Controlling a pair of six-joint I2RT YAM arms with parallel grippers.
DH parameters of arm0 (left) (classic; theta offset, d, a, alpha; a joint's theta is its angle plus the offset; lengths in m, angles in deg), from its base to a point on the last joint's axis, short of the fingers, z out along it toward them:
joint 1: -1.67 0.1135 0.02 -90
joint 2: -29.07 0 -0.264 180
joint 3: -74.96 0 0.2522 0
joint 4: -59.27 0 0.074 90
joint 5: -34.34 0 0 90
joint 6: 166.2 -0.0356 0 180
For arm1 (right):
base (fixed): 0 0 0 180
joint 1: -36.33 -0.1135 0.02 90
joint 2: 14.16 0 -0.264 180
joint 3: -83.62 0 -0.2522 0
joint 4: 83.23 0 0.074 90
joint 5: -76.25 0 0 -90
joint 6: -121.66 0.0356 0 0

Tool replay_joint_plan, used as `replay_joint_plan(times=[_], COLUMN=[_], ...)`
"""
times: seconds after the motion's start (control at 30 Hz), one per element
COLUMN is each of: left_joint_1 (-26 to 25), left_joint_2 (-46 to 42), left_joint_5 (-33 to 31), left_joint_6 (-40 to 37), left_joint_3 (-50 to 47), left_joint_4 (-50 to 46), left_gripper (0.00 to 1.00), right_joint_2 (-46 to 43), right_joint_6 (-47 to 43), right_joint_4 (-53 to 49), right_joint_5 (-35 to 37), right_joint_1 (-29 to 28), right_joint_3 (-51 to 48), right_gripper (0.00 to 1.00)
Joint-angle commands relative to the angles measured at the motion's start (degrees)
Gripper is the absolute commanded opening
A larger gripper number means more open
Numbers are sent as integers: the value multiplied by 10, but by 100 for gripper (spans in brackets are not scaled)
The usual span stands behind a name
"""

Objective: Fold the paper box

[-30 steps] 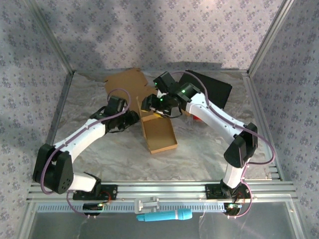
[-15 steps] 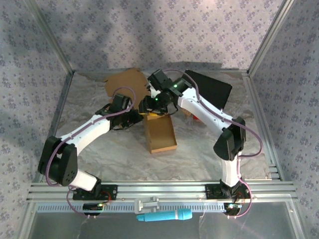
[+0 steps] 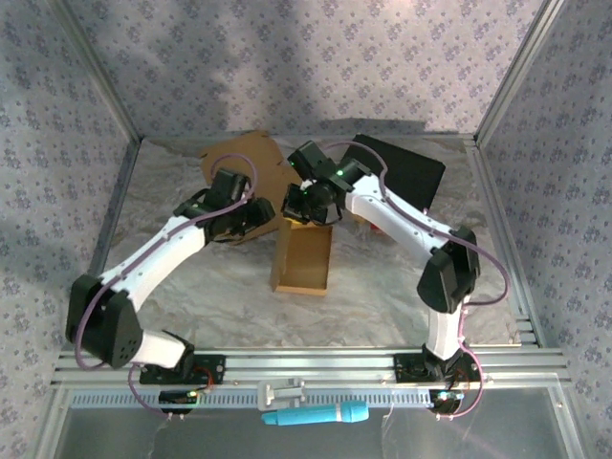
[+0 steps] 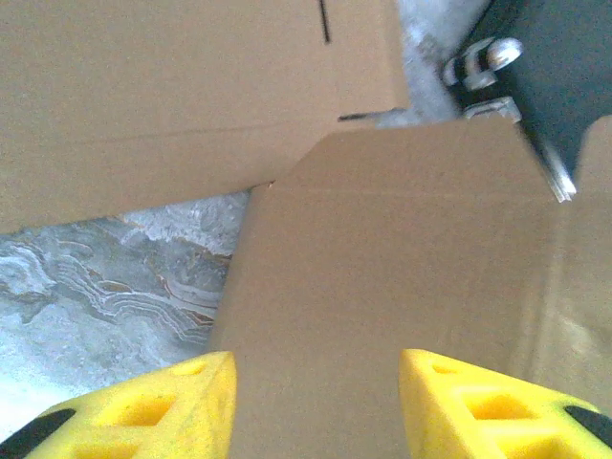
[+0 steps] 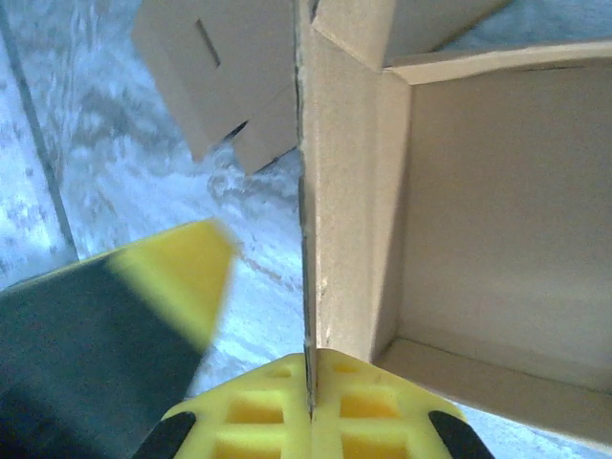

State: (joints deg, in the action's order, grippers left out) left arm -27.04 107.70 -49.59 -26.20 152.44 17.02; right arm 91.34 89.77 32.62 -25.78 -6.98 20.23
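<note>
Tabletop [image 3: 191, 277], box wall [image 5: 308, 239] (edge-on) at right tool [image 5: 260, 314]

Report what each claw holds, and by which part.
Right claw straddles the brown cardboard box's side wall, clamped on it. Left claw is open against a flap, holding nothing.

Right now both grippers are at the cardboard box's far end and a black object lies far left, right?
No: the top external view shows the black object at far right. The left gripper and right gripper are at the cardboard box's far end.
</note>
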Motion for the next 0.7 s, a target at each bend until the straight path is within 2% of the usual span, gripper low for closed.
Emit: replay_joint_plan(times=[0.0,0.17,0.23,0.33,0.47,0.6,0.67], left_joint_1=[-7,-7,-6,-3,-2,-1,-1], left_joint_2=[-59,-120,-138,-157,-158,-146,-141], left_joint_5=[-39,-49,-41,-15,8,28,38], left_joint_6=[-9,-36,-52,-74,-120,-153,-166], left_joint_3=[27,16,3,-15,-19,-21,-28], left_joint_4=[-55,-116,-132,-147,-172,-181,-173], left_gripper=[49,50,50,50,50,50,51], right_joint_2=[-74,-153,-154,-128,-102,-77,-73], right_joint_6=[191,479,571,677,769,832,839], right_joint_4=[28,-50,-86,-123,-114,-134,-109], right_joint_5=[123,331,383,385,388,395,394], right_joint_1=[-9,-46,-57,-58,-61,-60,-50], right_joint_3=[-41,-104,-99,-84,-79,-75,-91], right_gripper=[0,0,0,0,0,0,0])
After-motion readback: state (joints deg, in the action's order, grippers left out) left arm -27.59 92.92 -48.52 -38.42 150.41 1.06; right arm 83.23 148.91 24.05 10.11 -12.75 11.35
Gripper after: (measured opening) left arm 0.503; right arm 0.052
